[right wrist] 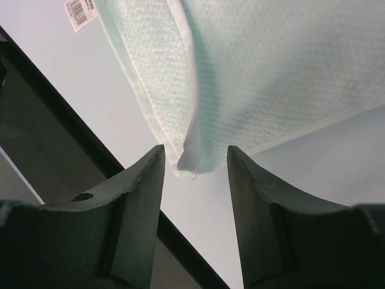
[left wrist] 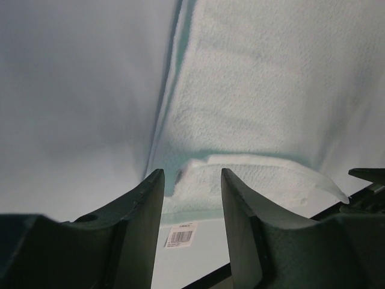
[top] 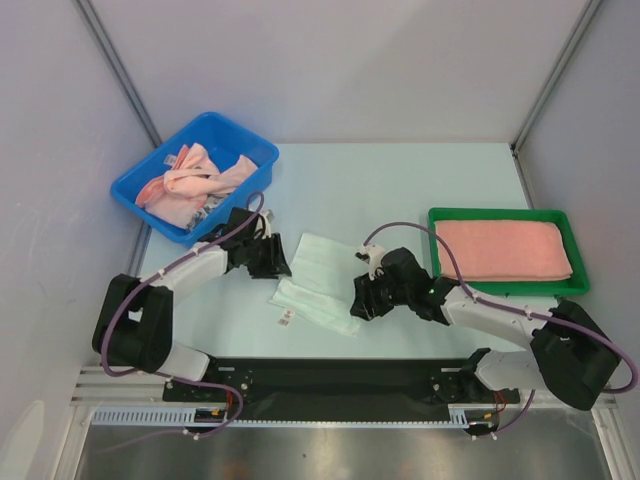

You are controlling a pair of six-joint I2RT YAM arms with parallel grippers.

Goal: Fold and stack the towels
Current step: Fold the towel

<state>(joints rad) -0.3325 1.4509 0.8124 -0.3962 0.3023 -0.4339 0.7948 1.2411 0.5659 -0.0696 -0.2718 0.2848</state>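
Mint towel [top: 318, 280] lies mid-bench [top: 400, 190], folded, long axis far-to-near, tag [top: 287, 318] twd arms. L pincer [left wrist: 192, 174] at its left edge, R pincer [right wrist: 195, 150] at a corner; both jaws apart, unclamped. Bare bench beyond. Pink towels [top: 190, 180] in blue bin [top: 245, 133]; folded pink towel [top: 505, 250] in green tray [top: 510, 287].

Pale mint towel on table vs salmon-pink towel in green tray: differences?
Colour: the pale mint towel is whitish-green, the salmon-pink towel pink. Place: the mint one lies on the table, the pink one in the green plastic tray. Fold: the mint one's layers sit offset and skewed; the pink one is a neat flat rectangle. Both are soft folded cloths.
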